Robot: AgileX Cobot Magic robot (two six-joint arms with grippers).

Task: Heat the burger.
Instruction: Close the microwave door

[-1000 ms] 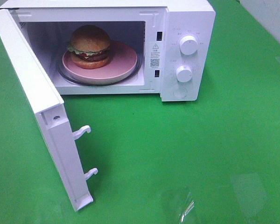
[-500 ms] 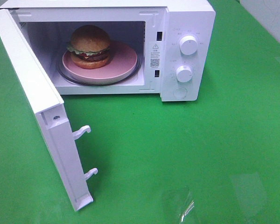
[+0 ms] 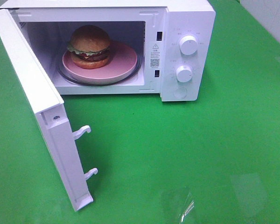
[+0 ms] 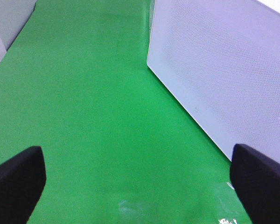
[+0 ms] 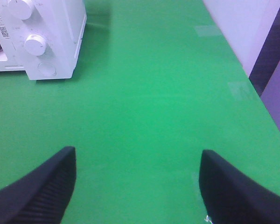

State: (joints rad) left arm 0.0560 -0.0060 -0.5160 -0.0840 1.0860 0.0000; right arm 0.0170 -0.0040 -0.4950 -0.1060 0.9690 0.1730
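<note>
Green tabletop point(image 3: 200, 154), white microwave point(image 3: 191, 21), burger point(image 3: 89, 44) inside

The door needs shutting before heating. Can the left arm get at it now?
Probably yes: the left gripper is open and empty, and the microwave door stands close beside it, nothing between.

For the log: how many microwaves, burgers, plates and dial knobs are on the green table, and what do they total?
Microwave: 1
Burger: 1
Pink plate: 1
Dial knobs: 2
Total: 5
</note>
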